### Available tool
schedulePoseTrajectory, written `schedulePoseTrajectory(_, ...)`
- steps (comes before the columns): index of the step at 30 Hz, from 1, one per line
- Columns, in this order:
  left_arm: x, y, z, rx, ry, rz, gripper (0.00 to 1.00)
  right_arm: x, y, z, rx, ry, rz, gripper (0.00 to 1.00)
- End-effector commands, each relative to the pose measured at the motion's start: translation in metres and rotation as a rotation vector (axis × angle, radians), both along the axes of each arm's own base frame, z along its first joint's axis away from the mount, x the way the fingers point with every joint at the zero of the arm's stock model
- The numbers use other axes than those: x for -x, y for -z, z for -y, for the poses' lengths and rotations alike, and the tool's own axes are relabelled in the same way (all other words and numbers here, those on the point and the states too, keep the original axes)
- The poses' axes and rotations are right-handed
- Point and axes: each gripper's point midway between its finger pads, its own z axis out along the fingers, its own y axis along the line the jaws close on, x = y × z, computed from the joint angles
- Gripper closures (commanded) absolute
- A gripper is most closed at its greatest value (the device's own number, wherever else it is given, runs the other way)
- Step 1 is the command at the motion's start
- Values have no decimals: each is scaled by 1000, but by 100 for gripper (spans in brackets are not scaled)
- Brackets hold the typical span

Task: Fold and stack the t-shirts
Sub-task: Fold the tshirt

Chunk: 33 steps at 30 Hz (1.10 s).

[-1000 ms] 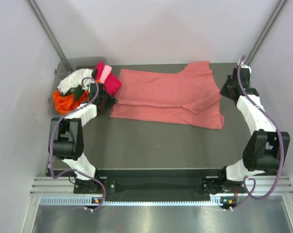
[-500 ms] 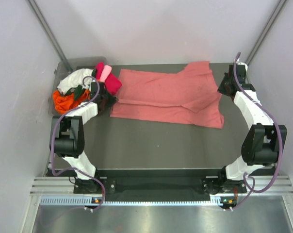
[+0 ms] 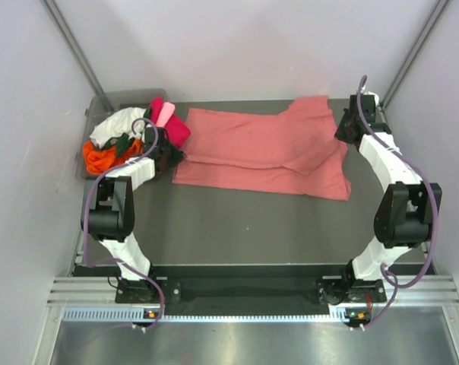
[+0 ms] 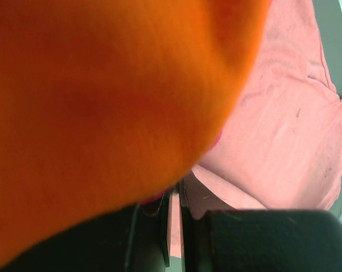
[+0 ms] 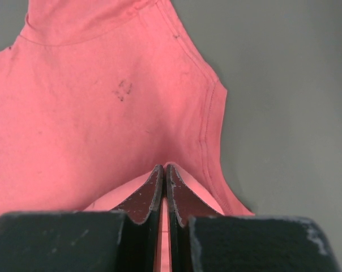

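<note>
Two holds: left gripper (image 4: 174, 195) and right gripper (image 5: 163, 170) each clamp the salmon-pink t-shirt (image 3: 267, 148) between closed fingers; lift together, keeping it taut.

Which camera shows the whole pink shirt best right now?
The top view: the pink shirt lies spread across the table, nearly all visible. The left wrist view is mostly blocked by orange cloth, showing one part. The right wrist view shows only the part around the right hand.
</note>
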Motion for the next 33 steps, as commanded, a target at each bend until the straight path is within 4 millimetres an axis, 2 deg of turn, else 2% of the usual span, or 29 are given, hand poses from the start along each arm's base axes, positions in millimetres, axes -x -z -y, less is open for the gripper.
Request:
schedulePoseTrajectory(1, -19, -13, -1, -15, -10, 62, 100, -18, -16, 3, 32, 9, 48, 100)
schedulePoseTrajectory(6, -24, -5, -1, -12, -15, 52, 100, -24, -1, 6, 39, 26, 21, 99)
schedulePoseTrajectory(7, -25, -5, 0, -9, -8, 52, 100, -25, -1, 6, 39, 35, 21, 94)
schedulePoseTrajectory(8, -27, -8, 2, -4, 2, 58, 100, -27, 1, 5, 39, 33, 16, 72)
schedulePoseTrajectory(9, -26, -6, 4, -8, 20, 44, 88, -26, 3, 5, 37, 31, 10, 60)
schedulePoseTrajectory(10, -26, -9, 5, -10, 27, 44, 82, -25, 4, 3, 32, 22, 7, 52)
schedulePoseTrajectory(11, -24, -10, 5, -15, 27, 47, 75, -23, 1, 2, 29, 21, 12, 47)
schedulePoseTrajectory(12, -24, -24, 9, -22, 42, 94, 60, -20, -3, 3, 35, 26, 18, 43)
schedulePoseTrajectory(15, -10, -42, 13, -66, 58, 138, 44, -4, -12, 4, 37, 40, 47, 42)
schedulePoseTrajectory(17, -3, -48, 13, -89, 59, 146, 39, 15, -18, 5, 21, 56, 70, 40)
schedulePoseTrajectory(18, 1, -59, 15, -89, 72, 172, 38, 21, -20, 6, 12, 68, 83, 40)
schedulePoseTrajectory(19, 7, -59, 17, -87, 84, 170, 35, 34, -8, 4, -11, 83, 63, 40)
schedulePoseTrajectory(20, 11, -61, 17, -87, 89, 172, 33, 44, -24, 4, -30, 92, 116, 40)
schedulePoseTrajectory(22, 21, -75, 17, -91, 89, 194, 32, 63, -22, 5, -88, 156, 144, 40)
schedulePoseTrajectory(23, 28, -83, 16, -91, 85, 212, 32, 82, -16, 6, -106, 186, 158, 40)
schedulePoseTrajectory(25, 48, -71, 15, -96, 85, 171, 32, 99, -7, 5, -180, 247, 175, 40)
schedulePoseTrajectory(26, 54, -78, 14, -90, 80, 188, 33, 113, 3, 2, -212, 253, 185, 40)
schedulePoseTrajectory(28, 64, -77, 17, -65, 80, 191, 36, 123, 14, -3, -284, 285, 196, 41)
schedulePoseTrajectory(29, 74, -70, 17, -55, 84, 182, 39, 134, 27, -5, -306, 294, 179, 41)
schedulePoseTrajectory(30, 74, -74, 19, -35, 84, 211, 40, 135, 32, -6, -326, 302, 186, 41)
schedulePoseTrajectory(31, 82, -63, 22, -21, 96, 193, 41, 143, 51, -8, -354, 328, 159, 42)
schedulePoseTrajectory(33, 86, -64, 23, -10, 95, 211, 41, 144, 61, -10, -388, 343, 170, 43)
